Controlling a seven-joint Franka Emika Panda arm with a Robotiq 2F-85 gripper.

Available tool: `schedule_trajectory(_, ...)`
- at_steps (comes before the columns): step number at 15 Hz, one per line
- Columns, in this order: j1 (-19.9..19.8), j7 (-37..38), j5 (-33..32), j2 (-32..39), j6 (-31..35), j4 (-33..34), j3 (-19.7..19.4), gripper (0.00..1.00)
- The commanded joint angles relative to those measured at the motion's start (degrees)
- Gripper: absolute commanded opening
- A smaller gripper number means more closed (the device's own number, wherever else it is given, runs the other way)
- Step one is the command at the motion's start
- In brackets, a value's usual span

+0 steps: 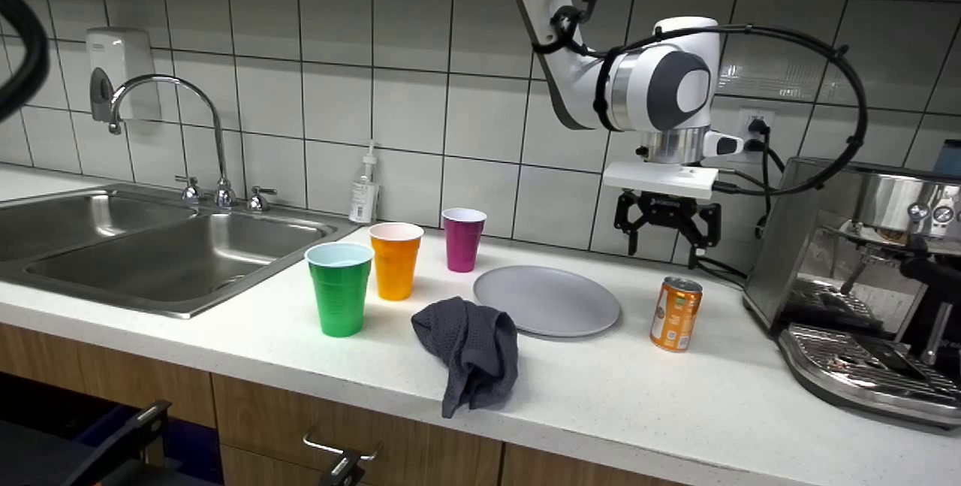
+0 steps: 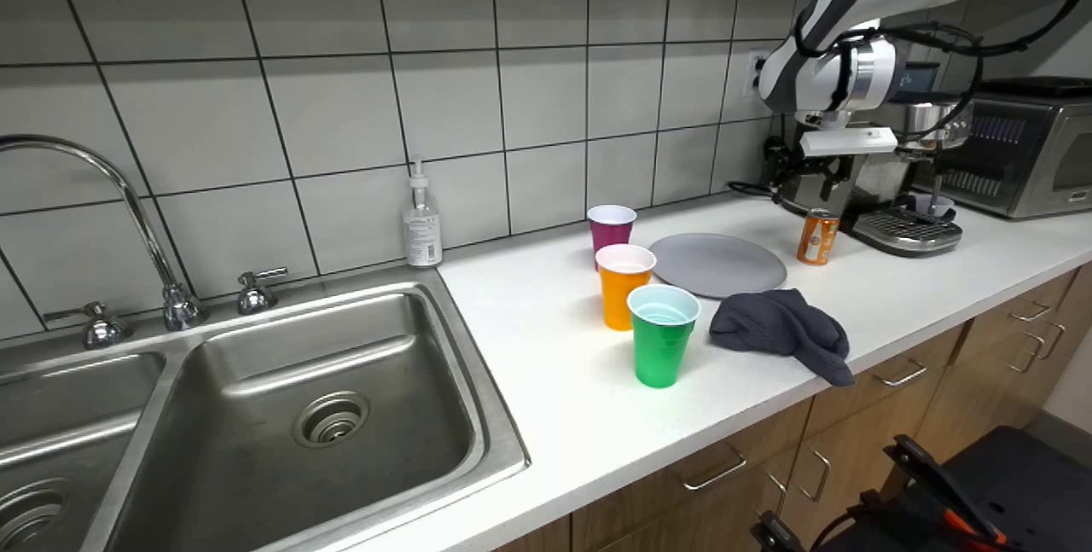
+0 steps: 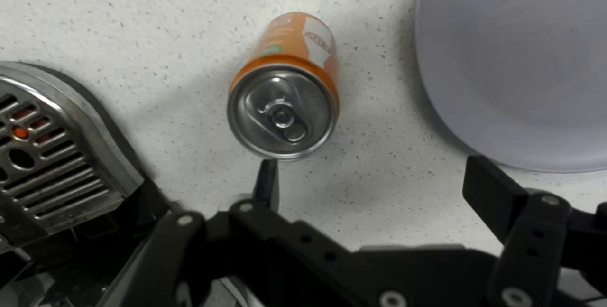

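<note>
The gripper (image 1: 664,252) hangs above the counter (image 1: 585,392), its jaws spread wide with nothing between them. The orange can (image 1: 676,315), upright on the counter below, is the nearest thing to it. In the wrist view, taking the gap between the fingertips as the dial's middle, the can sits toward half past ten, the grey plate (image 3: 512,60) near two and the coffee machine (image 3: 99,107) at nine.

That offset would worry me. The finger (image 3: 269,179) nearer the coffee machine lines up with the can rather than beside it, so a push toward the can without a sideways shift could clip its rim and tip it, more readily if it's empty; I can't tell how full it is. The opposite finger shows by the plate's edge, and coming down low there could skid the plate toward the dark cloth (image 1: 477,351), at its eight o'clock in an exterior view. The black cable (image 1: 863,110) bows out at the gripper's two o'clock; swinging toward three could snag it on the coffee machine.
</note>
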Motion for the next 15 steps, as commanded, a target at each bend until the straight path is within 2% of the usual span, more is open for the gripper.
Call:
schedule_trajectory(1,1.37,-0.92,-1.31,-3.57,1.2,-4.48,0.97,1.0)
schedule_trajectory(15,8.03,-0.47,-1.62,-7.58,3.0,-12.11,3.5,1.0)
